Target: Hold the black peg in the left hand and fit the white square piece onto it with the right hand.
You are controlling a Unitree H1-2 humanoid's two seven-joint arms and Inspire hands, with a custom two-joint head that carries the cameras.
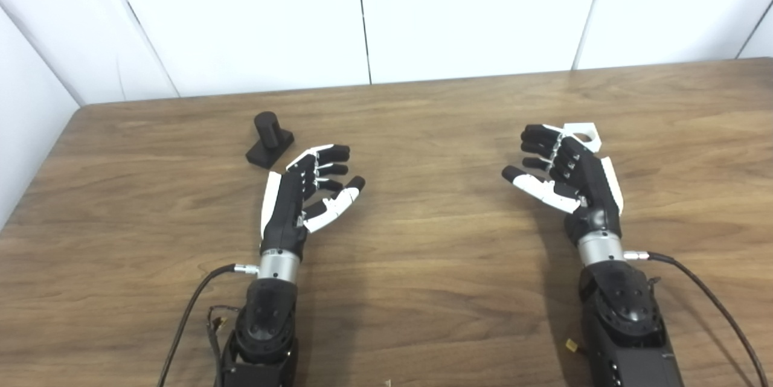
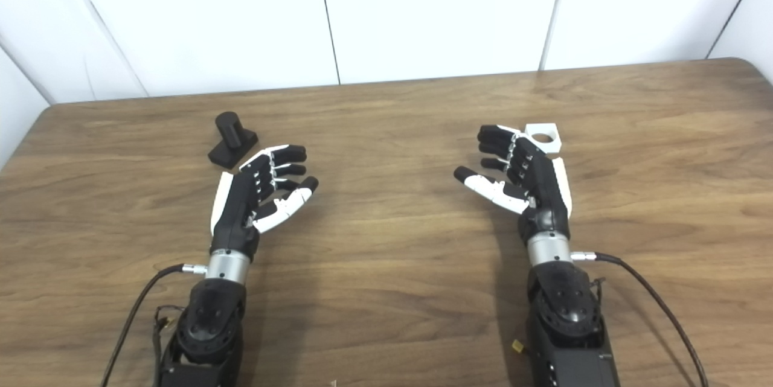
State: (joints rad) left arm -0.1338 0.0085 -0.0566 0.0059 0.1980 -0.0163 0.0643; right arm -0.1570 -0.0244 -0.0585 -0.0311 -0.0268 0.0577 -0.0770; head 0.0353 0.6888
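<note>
Left hand (image 1: 300, 197) — fingers (image 1: 329, 160) were held apart and lightly curled, nothing grasped. The black peg (image 1: 269, 140) was found upright on its base, on the wooden table (image 1: 423, 242), just beyond and left of that hand. Right hand (image 1: 570, 172) — fingers likewise spread, empty. The white square piece (image 2: 543, 137) was noted flat on the table, just right of its fingers.

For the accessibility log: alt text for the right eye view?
Both robot hands, left robot hand and right robot hand, hover open over a wooden table; black peg and white square piece lie near them, ungrasped.
</note>
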